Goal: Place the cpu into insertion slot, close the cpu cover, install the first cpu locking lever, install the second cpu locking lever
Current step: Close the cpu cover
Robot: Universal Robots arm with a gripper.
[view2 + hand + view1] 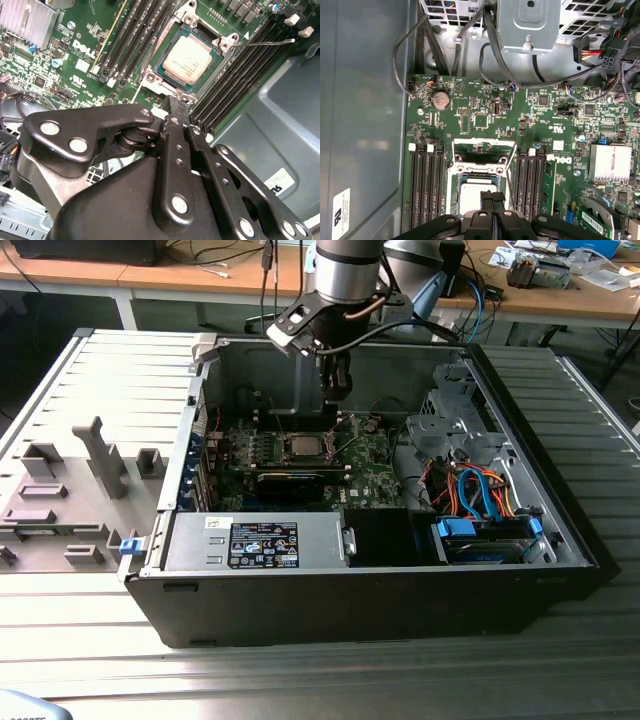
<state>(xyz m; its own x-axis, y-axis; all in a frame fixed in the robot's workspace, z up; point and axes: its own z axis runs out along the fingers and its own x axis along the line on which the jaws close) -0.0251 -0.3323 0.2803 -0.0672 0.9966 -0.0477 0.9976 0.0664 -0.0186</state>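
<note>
The cpu lies flat in the insertion slot, its beige face up, on the green board between the black memory slots. In the first wrist view the cpu sits just past my fingertips. The cpu cover, a silvery frame, stands swung open at the far side of the socket. A thin locking lever sticks out free beside the socket. My gripper hangs shut with nothing in it, a little above the socket's near edge. In the exterior view the gripper is inside the case above the socket.
The open computer case lies on a slatted metal table. A drive cage and bundled cables fill the exterior view's right. A grey case wall runs close along the board. A silver heatsink stands beside the memory slots.
</note>
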